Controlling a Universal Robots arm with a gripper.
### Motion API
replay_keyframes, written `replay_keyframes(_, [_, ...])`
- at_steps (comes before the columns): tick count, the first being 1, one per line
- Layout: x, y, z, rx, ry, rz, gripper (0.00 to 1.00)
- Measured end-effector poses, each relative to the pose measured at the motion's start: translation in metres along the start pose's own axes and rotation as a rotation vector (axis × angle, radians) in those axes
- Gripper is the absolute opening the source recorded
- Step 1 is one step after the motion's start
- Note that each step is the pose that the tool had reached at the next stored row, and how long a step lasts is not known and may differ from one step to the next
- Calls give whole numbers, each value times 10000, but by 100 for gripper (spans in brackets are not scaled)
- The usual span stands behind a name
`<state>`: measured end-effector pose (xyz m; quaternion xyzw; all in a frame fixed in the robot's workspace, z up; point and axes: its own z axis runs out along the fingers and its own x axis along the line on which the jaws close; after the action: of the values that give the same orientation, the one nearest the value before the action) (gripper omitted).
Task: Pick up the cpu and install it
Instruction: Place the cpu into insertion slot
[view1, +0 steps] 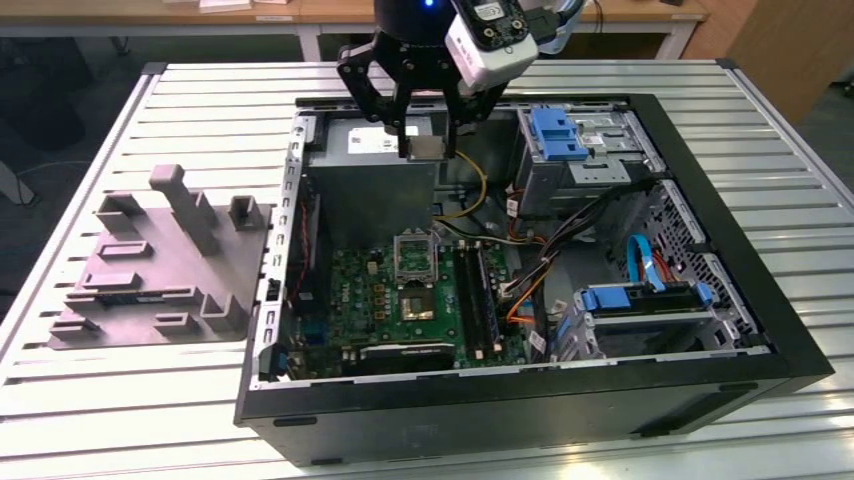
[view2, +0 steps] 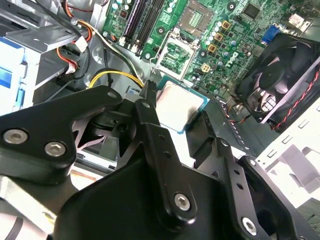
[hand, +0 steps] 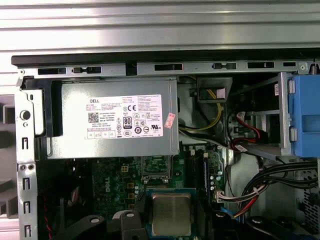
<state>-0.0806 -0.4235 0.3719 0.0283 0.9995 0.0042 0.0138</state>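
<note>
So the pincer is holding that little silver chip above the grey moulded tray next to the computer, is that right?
Not quite. The pincer does hold the cpu, but above the open computer case, not above the grey moulded tray, which lies apart on the table at the exterior view's left. The exterior view shows this.

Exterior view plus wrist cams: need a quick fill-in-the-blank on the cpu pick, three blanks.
1. The gripper is shut on the cpu, holding it ____ the open computer case.
2. The grey moulded fixture lies outside the case, on the exterior view's ____.
3. The drive bracket beside the gripper in the exterior view is coloured ____.
Missing words: above; left; blue.
</note>
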Motion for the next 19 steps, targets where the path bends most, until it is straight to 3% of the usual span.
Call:
replay_keyframes(5, [-2,-38,9,0,0,-1,47])
replay_keyframes(14, [4,-49,137,4,86,-41,47])
replay_keyframes(19, [4,-50,143,6,88,-42,47])
